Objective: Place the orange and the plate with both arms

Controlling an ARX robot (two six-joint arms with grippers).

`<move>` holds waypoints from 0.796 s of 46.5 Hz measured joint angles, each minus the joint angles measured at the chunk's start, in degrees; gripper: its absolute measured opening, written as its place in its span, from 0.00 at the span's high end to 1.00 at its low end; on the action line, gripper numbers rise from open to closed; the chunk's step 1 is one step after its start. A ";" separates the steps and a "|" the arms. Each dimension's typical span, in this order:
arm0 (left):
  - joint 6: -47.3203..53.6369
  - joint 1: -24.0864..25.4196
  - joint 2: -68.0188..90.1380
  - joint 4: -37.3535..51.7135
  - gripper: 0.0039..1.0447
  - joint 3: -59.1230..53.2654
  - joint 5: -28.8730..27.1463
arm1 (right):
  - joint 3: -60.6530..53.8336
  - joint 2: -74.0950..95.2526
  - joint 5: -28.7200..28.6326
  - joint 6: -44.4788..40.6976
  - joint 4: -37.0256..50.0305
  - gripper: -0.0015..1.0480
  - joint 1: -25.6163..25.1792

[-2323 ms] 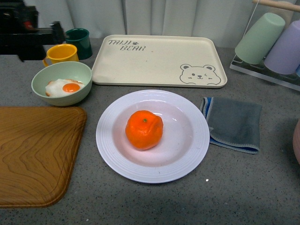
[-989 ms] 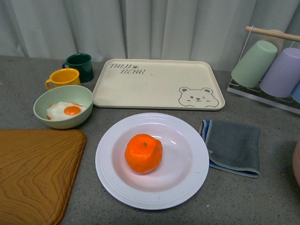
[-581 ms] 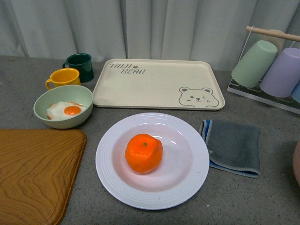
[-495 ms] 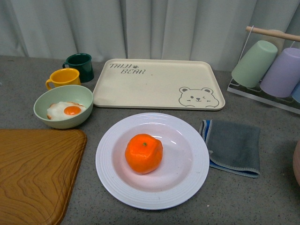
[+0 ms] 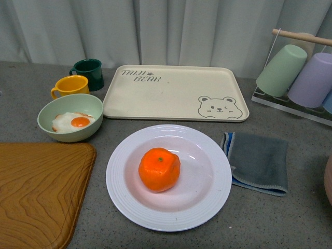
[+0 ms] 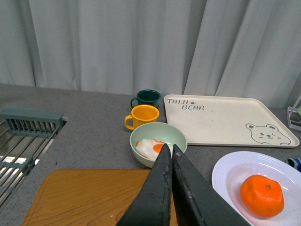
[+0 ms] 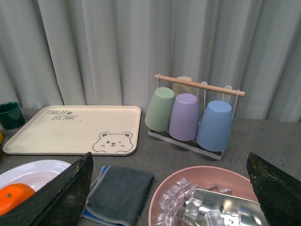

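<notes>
The orange (image 5: 159, 169) rests in the middle of the white plate (image 5: 207, 205) on the grey counter, near the front centre. Neither arm shows in the front view. In the left wrist view my left gripper (image 6: 170, 149) is shut with nothing in it, raised above the wooden board (image 6: 89, 195), with the orange (image 6: 261, 195) and plate (image 6: 230, 167) off to one side. In the right wrist view my right gripper (image 7: 169, 162) stands wide open and empty above the pink bowl (image 7: 167, 188); a sliver of the orange (image 7: 14, 197) and the plate (image 7: 35, 169) shows at the frame's edge.
A cream bear tray (image 5: 174, 92) lies behind the plate. A green bowl with a fried egg (image 5: 70, 117), a yellow mug (image 5: 70, 86) and a dark green mug (image 5: 88, 69) stand at back left. A wooden board (image 5: 39, 192) lies front left, a grey cloth (image 5: 258, 161) right, a cup rack (image 5: 301, 72) back right.
A dark arm at the upper left earlier on has left the front view, and the view itself has shifted. Over the last second only my left gripper has moved.
</notes>
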 joint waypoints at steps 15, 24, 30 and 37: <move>-0.02 0.00 -0.07 -0.02 0.92 0.00 0.00 | 0.00 0.00 0.00 0.00 0.00 0.09 0.00; -0.02 0.00 -0.09 -0.02 0.54 0.00 0.00 | 0.00 0.00 0.00 0.00 0.00 0.09 0.00; -0.02 0.00 -0.09 -0.02 0.30 0.00 0.00 | 0.00 0.00 0.00 0.00 0.00 0.09 0.00; -0.02 0.00 -0.09 -0.02 0.07 0.00 0.00 | 0.00 0.00 0.00 0.00 0.00 0.09 0.00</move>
